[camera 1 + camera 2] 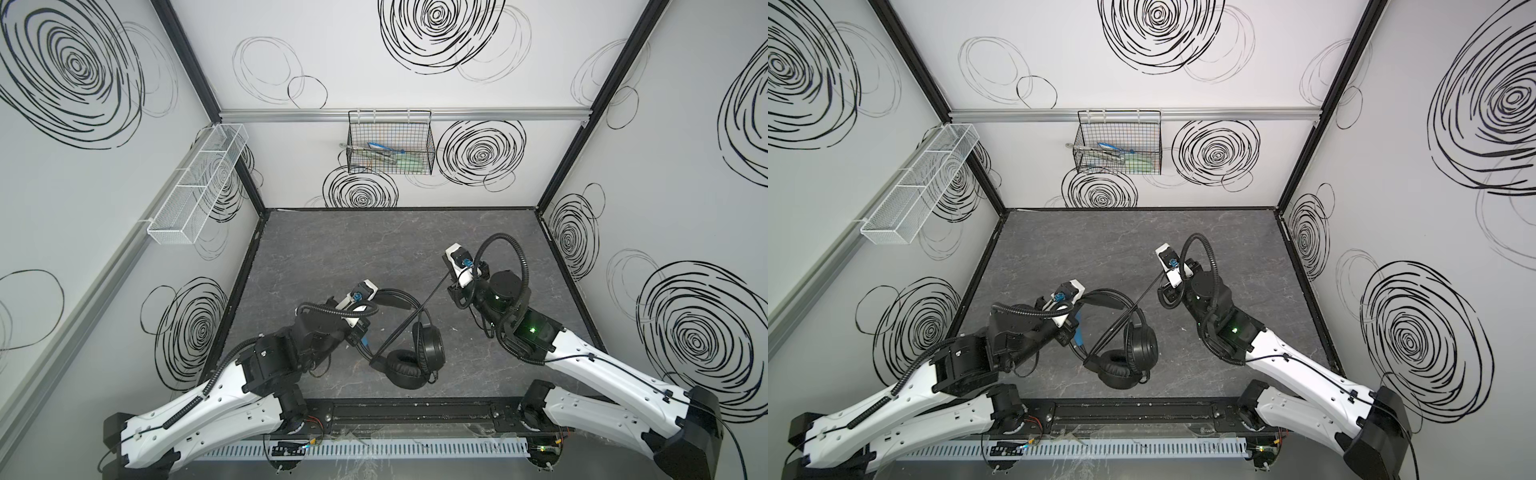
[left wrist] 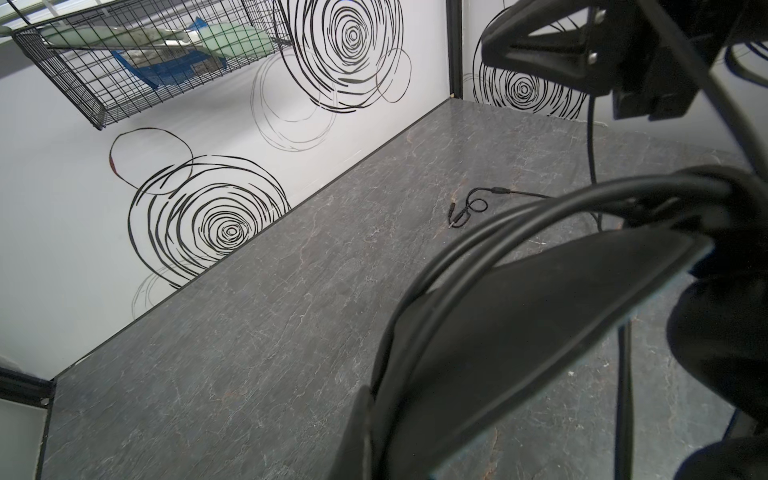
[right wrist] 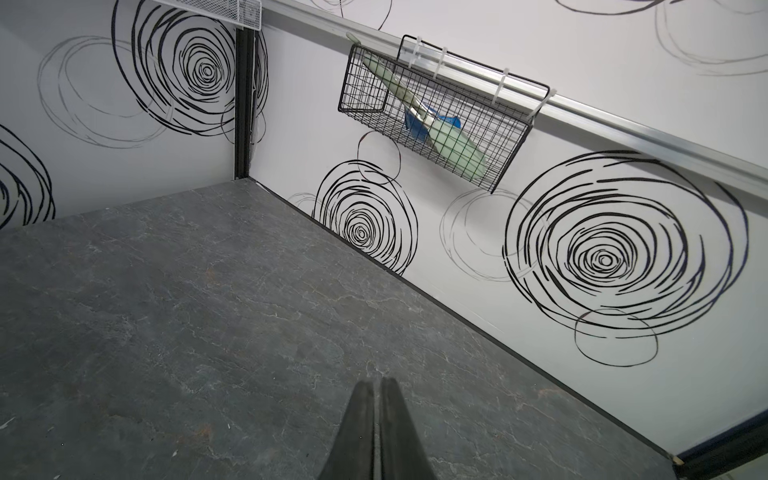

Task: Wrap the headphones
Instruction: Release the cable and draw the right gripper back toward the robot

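Currently, in both top views: the headphones (image 1: 430,343) are held above the tabletop (image 1: 353,249), front centre, with the earcups close together. The left gripper (image 1: 360,334) is clamped on the headband (image 1: 399,296). The right gripper (image 1: 451,282) is raised farther back and pinches the cable (image 1: 415,316), which runs taut and diagonal across the headband.

Step in hand, by judgement: laying a turn of cable round the headset. To do it well, hold the left grip firm as an anchor, carry the cable under light, even tension, and set each turn beside its neighbour.

Left wrist view: the headband fills the near field, with cable strands alongside it. The plug end (image 2: 461,210) lies loose on the tabletop. This gripper's own fingers cannot be made out.

Right wrist view: the fingers (image 3: 361,436) are pressed together. No cable is visible between them, and the headphones are out of frame.
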{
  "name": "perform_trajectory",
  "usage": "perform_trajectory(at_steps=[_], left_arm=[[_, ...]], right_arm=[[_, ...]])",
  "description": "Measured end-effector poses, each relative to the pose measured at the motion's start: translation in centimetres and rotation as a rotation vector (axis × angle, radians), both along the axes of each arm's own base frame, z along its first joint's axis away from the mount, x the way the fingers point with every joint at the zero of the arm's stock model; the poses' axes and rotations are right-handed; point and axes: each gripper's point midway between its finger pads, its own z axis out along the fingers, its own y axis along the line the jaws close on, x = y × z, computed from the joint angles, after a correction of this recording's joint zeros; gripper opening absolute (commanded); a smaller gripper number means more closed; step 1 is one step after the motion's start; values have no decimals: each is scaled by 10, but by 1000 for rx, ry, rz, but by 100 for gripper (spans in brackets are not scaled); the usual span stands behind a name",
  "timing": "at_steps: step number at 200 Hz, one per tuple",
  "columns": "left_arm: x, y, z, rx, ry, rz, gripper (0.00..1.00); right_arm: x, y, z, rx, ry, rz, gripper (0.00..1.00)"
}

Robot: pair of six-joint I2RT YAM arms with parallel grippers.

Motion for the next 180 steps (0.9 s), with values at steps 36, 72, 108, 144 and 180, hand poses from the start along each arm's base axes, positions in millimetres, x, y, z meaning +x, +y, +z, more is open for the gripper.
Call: perform_trajectory(at_steps=[36, 72, 108, 144, 180], left_arm=[[-4, -4, 0, -9, 10, -35, 0], [-12, -11, 9, -35, 16, -89, 0], [-16, -15, 33, -88, -5, -120, 0], [-17, -14, 50, -139, -15, -117, 0], [-17, -14, 59, -188, -9, -105, 0]], right_arm=[[6, -7, 2, 39, 3, -18, 14], [10, -11, 4, 73, -4, -29, 16], [10, -12, 1, 90, -5, -21, 17], [11, -13, 2, 113, -10, -15, 17], [11, -11, -4, 122, -4, 0, 16]])
